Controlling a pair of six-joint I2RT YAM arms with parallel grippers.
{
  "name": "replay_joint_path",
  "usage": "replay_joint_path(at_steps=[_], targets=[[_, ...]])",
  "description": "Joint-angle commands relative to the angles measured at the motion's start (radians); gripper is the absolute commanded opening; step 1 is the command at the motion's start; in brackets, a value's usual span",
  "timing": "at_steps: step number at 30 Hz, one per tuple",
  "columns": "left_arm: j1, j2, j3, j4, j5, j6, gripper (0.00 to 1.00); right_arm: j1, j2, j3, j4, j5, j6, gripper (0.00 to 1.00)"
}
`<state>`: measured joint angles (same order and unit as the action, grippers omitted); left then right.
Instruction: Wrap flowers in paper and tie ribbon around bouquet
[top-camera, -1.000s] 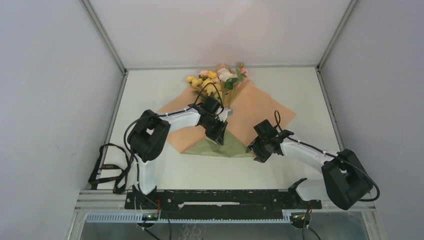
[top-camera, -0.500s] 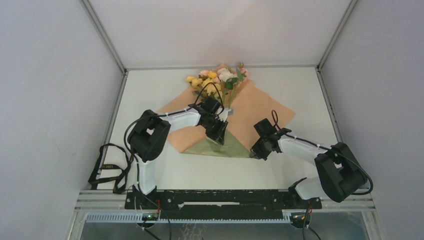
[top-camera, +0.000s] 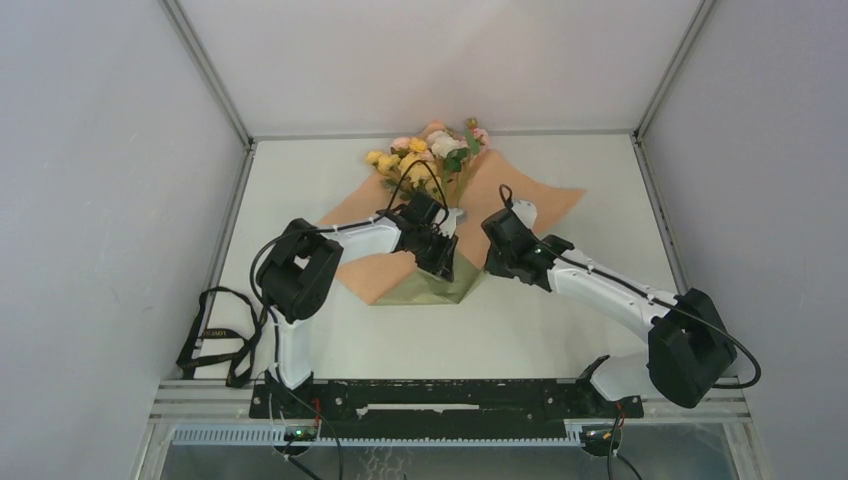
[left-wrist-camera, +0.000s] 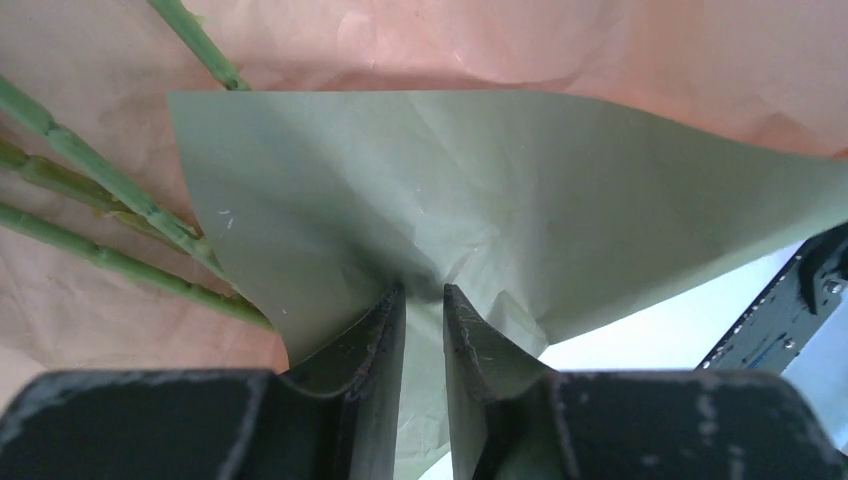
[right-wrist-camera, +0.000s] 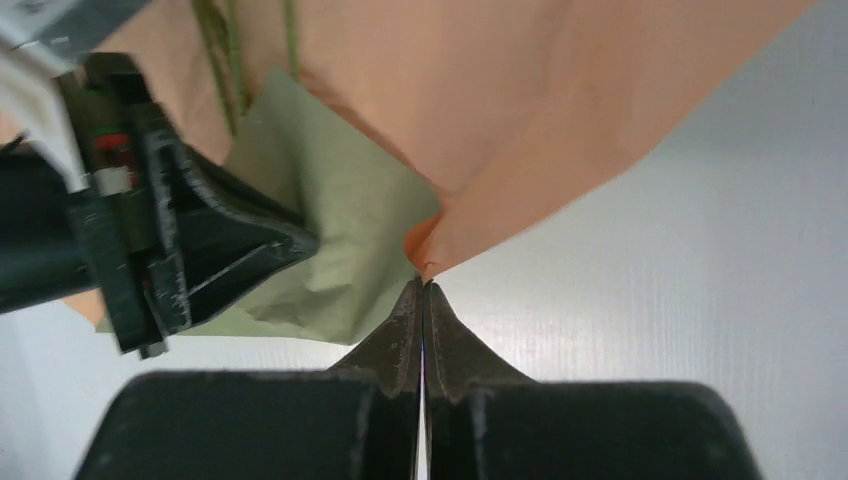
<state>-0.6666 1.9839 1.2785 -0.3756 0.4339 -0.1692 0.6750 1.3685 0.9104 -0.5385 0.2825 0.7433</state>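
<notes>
A white bench (top-camera: 540, 335) stood between grey walls (top-camera: 90, 200). At its near left edge the black ribbon (top-camera: 213, 338) lay in a loose loop, right beside the left arm's base. Towards the middle, the paper (top-camera: 535, 205) lay spread with its peach side up and its near corner folded back to show olive green.

The left pincer (left-wrist-camera: 424, 292) had its fingers only narrowly apart, with the green fold pinched between them. The green flap spread out from the tips over the peach sheet. Just behind that flap, bare green stems (left-wrist-camera: 105, 180) lay on the peach side.

The right pincer (right-wrist-camera: 423, 284) was fully closed, its tips nipping a peach edge of the paper just beside the green fold, near the left pincer. The right side of the sheet rose off the bench there.

The flowers (top-camera: 432, 152) lay on the paper's far corner, yellow, pink and white heads pointing at the back wall.
</notes>
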Motion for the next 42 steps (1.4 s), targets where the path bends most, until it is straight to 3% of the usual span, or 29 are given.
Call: replay_joint_path(at_steps=[1,3,6,8,12,18,22,26,30,33,38,42], targets=[[0.013,0.062,0.005,0.01,-0.028,-0.025,0.26,0.043,-0.034,0.023,0.053,0.095,-0.149,0.02],[0.017,0.068,0.005,0.017,-0.029,-0.035,0.26,0.039,-0.023,0.015,-0.001,0.098,-0.066,0.18],[0.018,0.074,-0.002,0.021,-0.019,-0.042,0.26,0.024,-0.048,-0.024,-0.079,0.075,0.099,0.5],[0.016,0.081,-0.004,0.028,-0.011,-0.045,0.26,0.022,-0.098,-0.081,-0.054,0.019,0.23,0.63],[0.017,0.085,-0.005,0.03,-0.009,-0.047,0.26,0.028,-0.132,-0.234,0.133,-0.113,0.402,0.77],[0.017,0.072,-0.014,0.04,0.005,-0.05,0.26,0.006,-0.011,-0.25,0.211,-0.188,0.462,0.79],[0.017,0.065,-0.016,0.042,0.008,-0.05,0.26,-0.009,0.053,-0.249,0.235,-0.224,0.538,0.75],[0.017,0.056,-0.019,0.043,0.003,-0.047,0.26,-0.036,0.099,-0.236,0.177,-0.172,0.548,0.64],[0.017,0.053,-0.018,0.042,-0.003,-0.045,0.26,-0.064,0.084,-0.234,0.132,-0.095,0.505,0.47],[0.022,0.045,-0.016,0.038,-0.014,-0.037,0.26,-0.074,0.079,-0.234,0.146,-0.072,0.465,0.27],[0.042,0.016,0.005,0.018,-0.031,0.002,0.26,-0.074,0.094,-0.209,0.185,-0.023,0.286,0.04],[0.063,0.011,0.037,0.0,-0.024,0.029,0.27,-0.008,0.151,-0.085,0.056,0.12,0.113,0.0]])
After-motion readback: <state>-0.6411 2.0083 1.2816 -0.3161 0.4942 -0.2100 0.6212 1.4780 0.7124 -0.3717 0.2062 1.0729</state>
